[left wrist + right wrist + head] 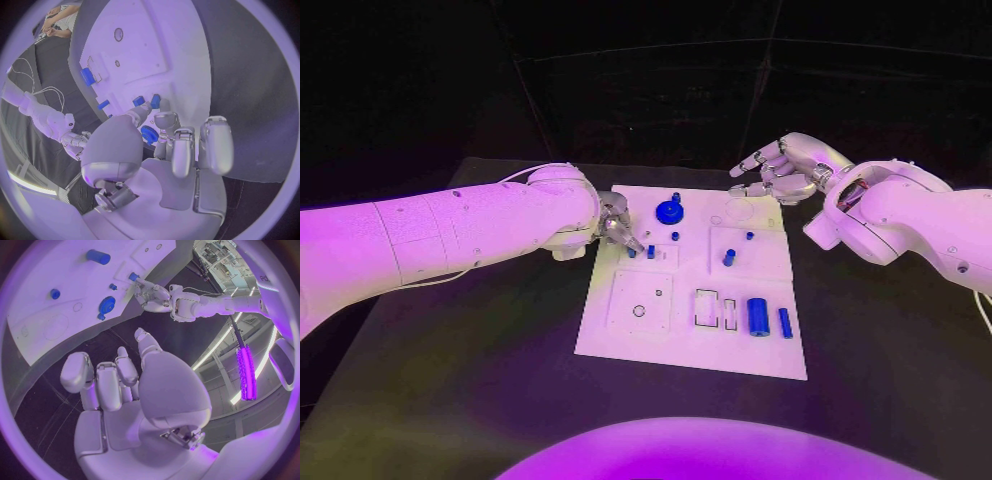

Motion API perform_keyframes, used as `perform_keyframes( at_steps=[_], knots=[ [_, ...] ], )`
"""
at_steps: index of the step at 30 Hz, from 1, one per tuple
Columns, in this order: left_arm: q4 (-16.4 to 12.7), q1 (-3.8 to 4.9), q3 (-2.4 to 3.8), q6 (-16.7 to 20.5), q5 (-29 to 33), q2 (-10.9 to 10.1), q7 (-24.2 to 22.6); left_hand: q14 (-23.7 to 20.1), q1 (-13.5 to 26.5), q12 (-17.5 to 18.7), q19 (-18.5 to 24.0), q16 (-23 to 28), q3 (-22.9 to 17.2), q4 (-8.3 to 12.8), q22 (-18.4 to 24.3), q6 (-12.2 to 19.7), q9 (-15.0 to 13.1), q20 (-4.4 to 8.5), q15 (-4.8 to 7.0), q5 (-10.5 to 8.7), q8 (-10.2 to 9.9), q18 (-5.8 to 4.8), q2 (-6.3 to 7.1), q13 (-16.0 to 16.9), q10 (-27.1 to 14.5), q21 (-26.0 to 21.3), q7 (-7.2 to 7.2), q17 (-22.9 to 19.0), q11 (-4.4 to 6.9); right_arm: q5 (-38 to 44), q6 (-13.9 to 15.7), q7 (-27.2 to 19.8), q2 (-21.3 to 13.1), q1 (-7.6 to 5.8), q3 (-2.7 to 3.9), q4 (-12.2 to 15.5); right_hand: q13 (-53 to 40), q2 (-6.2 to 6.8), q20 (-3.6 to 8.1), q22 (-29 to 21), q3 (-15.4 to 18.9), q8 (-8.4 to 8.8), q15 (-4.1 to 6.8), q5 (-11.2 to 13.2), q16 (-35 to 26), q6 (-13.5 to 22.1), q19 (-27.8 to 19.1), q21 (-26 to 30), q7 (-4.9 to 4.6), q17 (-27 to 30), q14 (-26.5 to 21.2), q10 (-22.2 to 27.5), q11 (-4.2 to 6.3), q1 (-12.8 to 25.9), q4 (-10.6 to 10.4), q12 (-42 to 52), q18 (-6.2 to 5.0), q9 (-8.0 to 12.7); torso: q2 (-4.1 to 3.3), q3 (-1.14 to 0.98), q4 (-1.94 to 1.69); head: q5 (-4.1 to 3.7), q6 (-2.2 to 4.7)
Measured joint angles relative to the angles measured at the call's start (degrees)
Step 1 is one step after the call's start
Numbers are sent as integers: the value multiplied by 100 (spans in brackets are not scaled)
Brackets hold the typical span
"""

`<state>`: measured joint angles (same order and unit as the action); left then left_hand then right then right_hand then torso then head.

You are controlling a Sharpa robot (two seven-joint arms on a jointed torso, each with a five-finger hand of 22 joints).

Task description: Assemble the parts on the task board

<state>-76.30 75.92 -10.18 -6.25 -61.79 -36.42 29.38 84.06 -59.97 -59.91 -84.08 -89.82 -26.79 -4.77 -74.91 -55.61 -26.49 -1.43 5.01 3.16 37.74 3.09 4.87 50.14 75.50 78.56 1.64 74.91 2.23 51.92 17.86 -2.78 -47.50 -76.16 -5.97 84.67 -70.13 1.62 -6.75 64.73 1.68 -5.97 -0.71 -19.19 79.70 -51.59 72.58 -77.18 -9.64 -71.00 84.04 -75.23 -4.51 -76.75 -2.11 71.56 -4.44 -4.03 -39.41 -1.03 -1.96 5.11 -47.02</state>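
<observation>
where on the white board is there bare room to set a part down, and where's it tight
Bare: the near strip of the white task board, below the large blue cylinder and the slim blue bar; also the far right corner near the right hand. Crowded: the far left, where the left hand reaches among small blue pegs beside the round blue knob.

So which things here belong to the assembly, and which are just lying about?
Job:
- task board
- blue round part
- blue cylinder
- small blue pegs
- left hand, at the board

Just about:
- black table
- right hand, holding nothing
</observation>
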Motion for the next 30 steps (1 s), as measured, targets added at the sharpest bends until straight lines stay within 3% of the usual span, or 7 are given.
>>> perform_keyframes(
  at_steps=[10,17,22,26,30],
  knots=[
    [-5,-11,-10,-23,-11,-46,13,0,390,0,0,0,910,-459,0,-60,86,0,0,0,-24,0,161,17,6,0,19,0,-7,3,1,0,-11,0,0,5,11,0,0,-13,0,0,0,0,0,0,0,0,0,14,0,21,-21,0,0,0,0,0,2,0,-1,-5,2],
    [-117,-14,-6,94,-2,-206,13,0,540,-20,20,0,1569,-987,0,-80,146,20,0,0,-47,0,55,-10,6,23,-1,0,-7,5,1,0,-12,0,0,0,10,0,0,-13,0,0,0,0,0,0,0,0,0,13,0,21,-20,0,0,0,0,0,2,3,-2,-12,12],
    [-197,6,4,331,98,-291,-56,0,455,298,20,0,1907,-1164,0,-2,197,20,0,0,-127,0,-31,-377,-186,-250,53,0,-37,7,1,0,-11,0,0,-4,10,0,0,-13,0,0,0,0,0,0,0,0,0,13,0,20,-20,0,0,0,0,0,2,2,-2,-13,19],
    [-234,31,12,674,322,-333,-362,-6,234,901,65,0,2122,-1175,193,385,315,-25,-33,0,-344,89,-129,-1081,-685,-727,186,0,-152,8,1,0,-8,0,0,-10,10,0,0,-12,0,0,0,0,0,0,0,0,0,13,0,20,-20,0,0,0,0,0,2,2,-2,-16,23],
    [-212,40,12,1030,671,-325,-946,-6,-297,1446,729,786,2278,-1078,1470,883,527,-189,-281,0,-655,413,-186,-1506,-1501,-2275,469,0,-420,9,2,0,-5,0,0,-19,10,0,0,-18,0,0,0,0,0,0,0,0,0,13,0,20,-20,0,0,0,0,0,2,-1,-2,-31,30]
  ],
)
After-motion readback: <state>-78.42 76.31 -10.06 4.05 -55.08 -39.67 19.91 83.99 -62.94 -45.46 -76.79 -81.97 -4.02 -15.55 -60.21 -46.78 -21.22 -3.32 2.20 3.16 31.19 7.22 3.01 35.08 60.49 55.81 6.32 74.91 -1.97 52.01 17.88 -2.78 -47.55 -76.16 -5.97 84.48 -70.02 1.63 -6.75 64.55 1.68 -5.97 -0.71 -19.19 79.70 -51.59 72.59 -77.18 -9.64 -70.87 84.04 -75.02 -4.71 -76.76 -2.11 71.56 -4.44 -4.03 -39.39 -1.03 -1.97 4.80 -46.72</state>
